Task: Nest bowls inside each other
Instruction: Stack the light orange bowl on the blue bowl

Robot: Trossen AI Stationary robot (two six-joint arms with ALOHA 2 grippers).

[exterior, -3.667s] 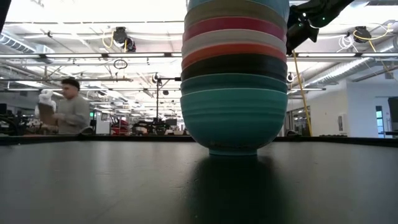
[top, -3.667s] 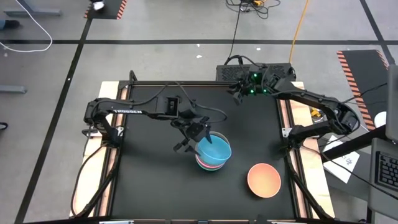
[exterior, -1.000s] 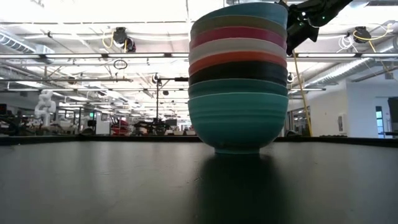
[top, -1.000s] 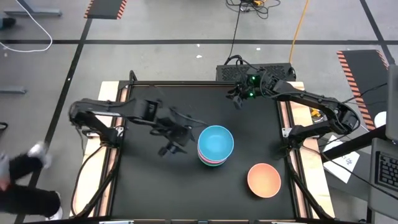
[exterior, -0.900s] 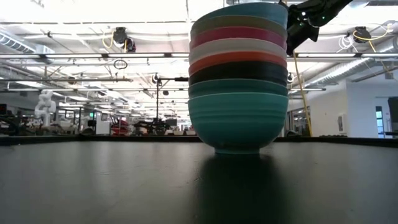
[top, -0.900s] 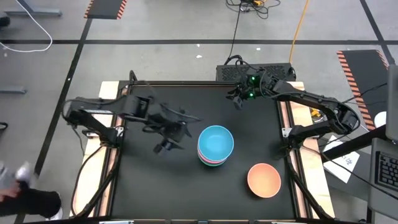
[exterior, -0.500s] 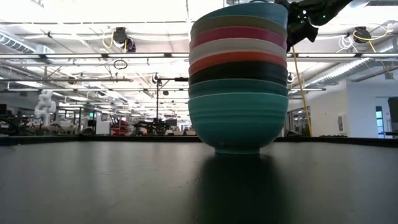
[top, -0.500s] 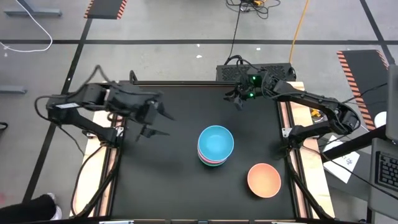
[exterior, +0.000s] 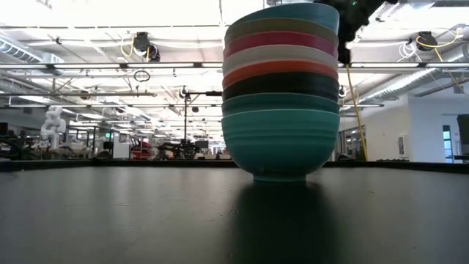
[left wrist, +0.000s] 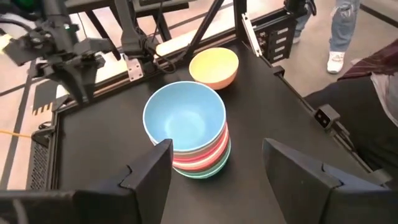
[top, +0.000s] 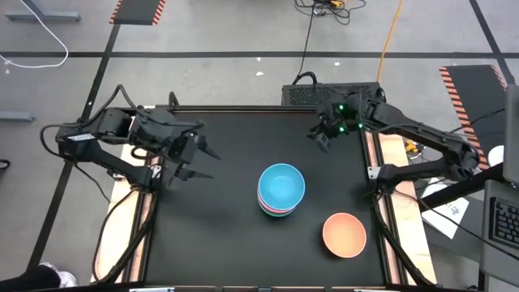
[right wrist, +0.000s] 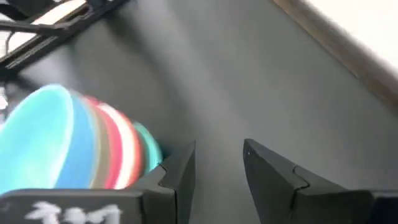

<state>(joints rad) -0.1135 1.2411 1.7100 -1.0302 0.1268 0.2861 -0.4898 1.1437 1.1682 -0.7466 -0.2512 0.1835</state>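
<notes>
The left gripper point(top: 197, 160) has drawn back, open, well left of the bowl stack point(top: 280, 190).

Black table point(top: 211, 235): bowl stack point(top: 280, 190) mid-table, peach-orange bowl point(top: 345, 234) apart beside it

Bare black table point(top: 219, 243) all round. Only obstacles: nested bowl stack point(top: 280, 190) mid-table, and the peach-orange bowl point(top: 345, 234) standing apart nearer the right front corner, with a gap between them.
</notes>
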